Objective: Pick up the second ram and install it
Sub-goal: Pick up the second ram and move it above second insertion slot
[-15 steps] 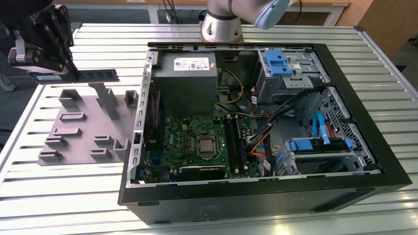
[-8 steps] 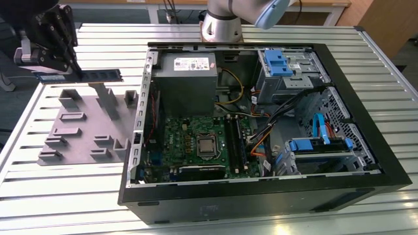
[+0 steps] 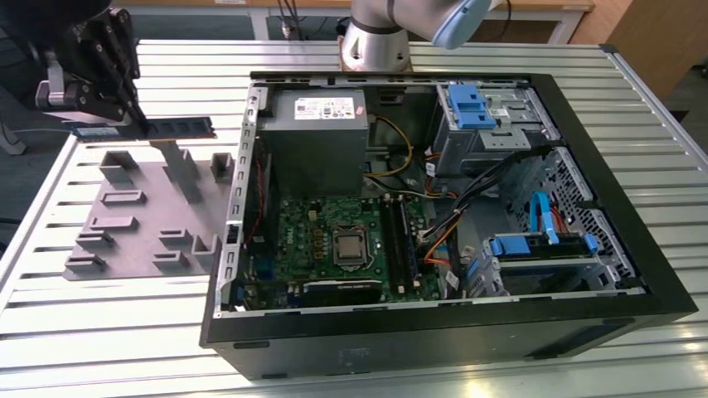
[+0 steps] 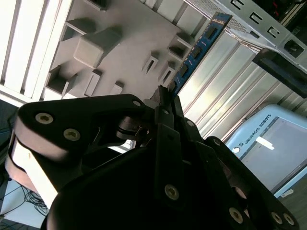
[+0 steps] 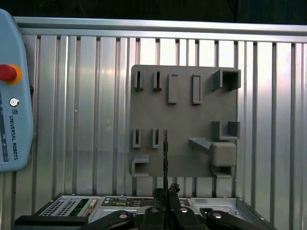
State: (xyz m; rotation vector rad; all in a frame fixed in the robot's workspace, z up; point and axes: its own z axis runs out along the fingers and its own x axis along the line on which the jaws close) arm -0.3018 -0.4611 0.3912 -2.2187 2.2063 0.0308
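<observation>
The second ram (image 3: 175, 127) is a thin blue strip with dark chips, held level in the air above the grey holder block (image 3: 133, 217) at the exterior view's left. My gripper (image 3: 124, 124) is shut on the middle of it. In the second wrist view the ram (image 4: 197, 49) sticks out past the fingertips (image 4: 169, 98) over the holder block (image 4: 122, 45). In the first wrist view the ram (image 5: 165, 152) appears edge-on as a thin dark line above the gripper (image 5: 166, 192). The green motherboard (image 3: 332, 240) with its long black slots (image 3: 403, 242) lies inside the open case.
The open black computer case (image 3: 443, 332) lies on a slatted metal table (image 3: 111, 332). Inside are a grey power supply (image 3: 315, 137), blue drive brackets (image 3: 476, 104) and loose cables (image 3: 443, 224). A pale blue pendant (image 5: 12, 96) rests beside the holder block. The arm's base (image 3: 374, 41) stands behind the case.
</observation>
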